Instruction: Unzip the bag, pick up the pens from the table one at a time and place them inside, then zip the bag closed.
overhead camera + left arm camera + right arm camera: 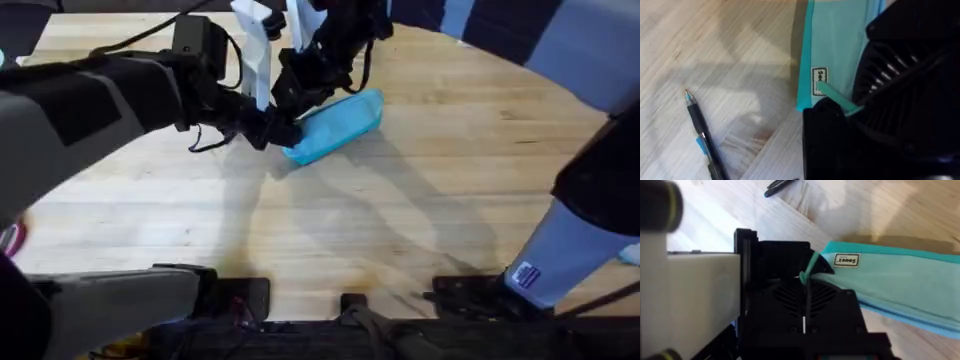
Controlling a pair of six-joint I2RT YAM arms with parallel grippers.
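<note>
Your left fingers (pixel 840 125) grip the bag's (pixel 335 125) end; right fingers grip its teal pull tab (pixel 837 99); one pen (pixel 702 135) lies on the desk (pixel 400 220) at 9 o'clock of the bag.

Both arms reach to the far middle of the scene, where the left gripper (pixel 268 128) and the right gripper (pixel 300 90) meet close together. The left arm stretches in from the left; the right arm crosses over from the right.
</note>
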